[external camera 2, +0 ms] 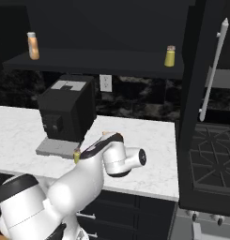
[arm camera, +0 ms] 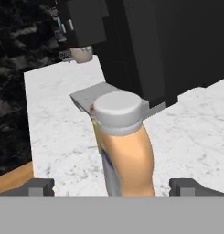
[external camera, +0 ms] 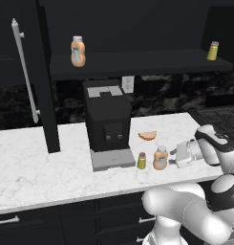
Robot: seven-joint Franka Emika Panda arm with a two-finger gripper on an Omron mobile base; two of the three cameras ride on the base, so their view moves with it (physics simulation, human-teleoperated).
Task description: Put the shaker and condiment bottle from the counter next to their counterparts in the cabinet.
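The orange condiment bottle (external camera: pixel 160 158) stands on the white marble counter (external camera: pixel 42 158), in front of and to the right of the coffee machine. Just left of it is the yellow-green shaker (external camera: pixel 142 161), which peeks past my arm in the right base view (external camera 2: pixel 77 155). My gripper (external camera: pixel 172 158) is open and level with the bottle on its right side. In the hand view the bottle (arm camera: pixel 127 151) stands between the two fingertips (arm camera: pixel 40 186), apart from both. On the cabinet shelf (external camera: pixel 137 64) sit the counterparts, an orange bottle (external camera: pixel 78 51) and a shaker (external camera: pixel 212 50).
A black coffee machine (external camera: pixel 107 119) with a grey drip tray stands mid-counter. A piece of bread (external camera: pixel 147 135) lies behind the bottle. The open cabinet doors carry long silver handles (external camera: pixel 23 72) (external camera 2: pixel 215 70). A black stove (external camera 2: pixel 208 150) borders the counter on the right.
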